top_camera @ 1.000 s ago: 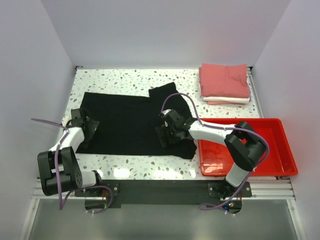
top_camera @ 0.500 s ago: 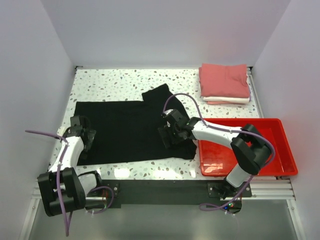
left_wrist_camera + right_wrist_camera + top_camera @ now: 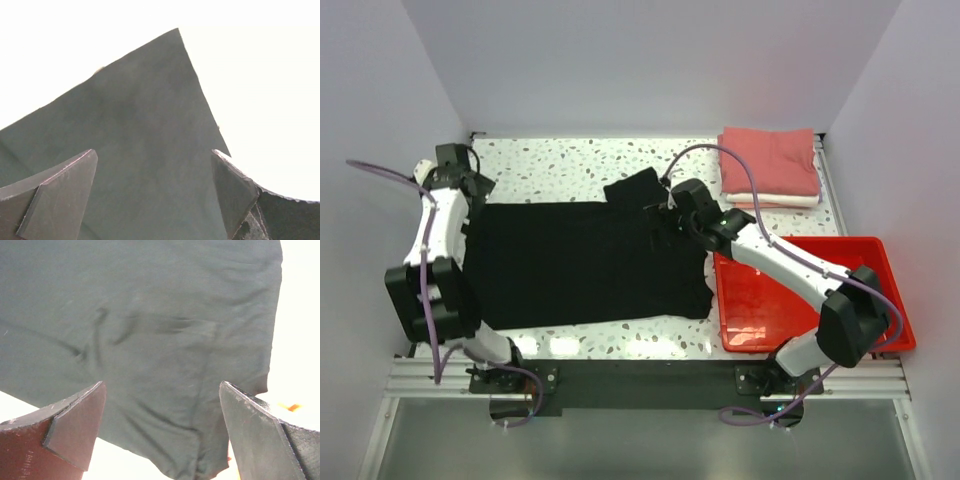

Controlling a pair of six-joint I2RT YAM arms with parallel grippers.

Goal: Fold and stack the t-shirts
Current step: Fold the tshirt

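Looking at the black t-shirt (image 3: pixel 582 262) laid out flat across the middle of the speckled table (image 3: pixel 560 155), hem end to the left, sleeves to the right, right edge reaching the rim of the red tray (image 3: pixel 885 300). Makes sense as a layout: needs to be flat and squared up before any fold, otherwise lumpy stack. Got the left gripper (image 3: pixel 154 162) hanging over the far-left hem corner, jaws spread wide, nothing pinched. Same deal with the right gripper (image 3: pixel 162 390), above the cloth by the far sleeve, wide open, holding nothing. Probably lined up along the far edge to pinch both ends and flip that long side over toward the near one, just guessing though. Fabric-wise: thin, matte, floppy knit, crisp straight corner at the hem, a few shallow creases near the sleeve seam. Worth noting the salmon-pink t-shirt (image 3: pixel 768 158) folded into a tidy rectangle on top of the white t-shirt (image 3: pixel 775 200) in the far right corner, so presumably the drop-off spot for this one. Hard glossy plastic for the tray, no give at all compared to the cloth.
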